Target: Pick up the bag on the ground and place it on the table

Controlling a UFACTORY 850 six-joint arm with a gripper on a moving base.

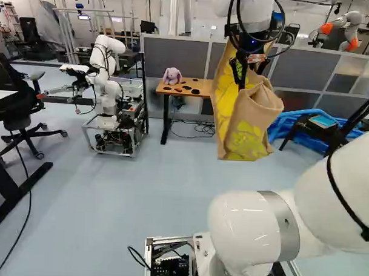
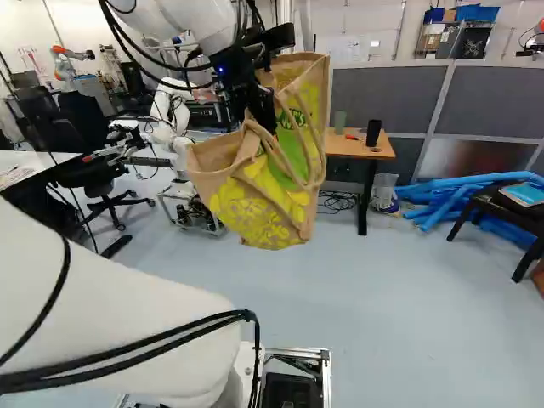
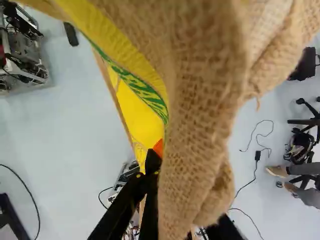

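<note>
One bag in the gripper

Bright, even room light reaches all three views, with small white glints on the glossy joints of the arm and only faint, soft-edged shading on the pale floor. The upper wall is very light, and a dull sheen lies on the lower panels of the divider. In the wrist view, the nearest cloth of the bag blurs out of focus, its weave clearer lower down, while its yellow side catches strong light.
</note>
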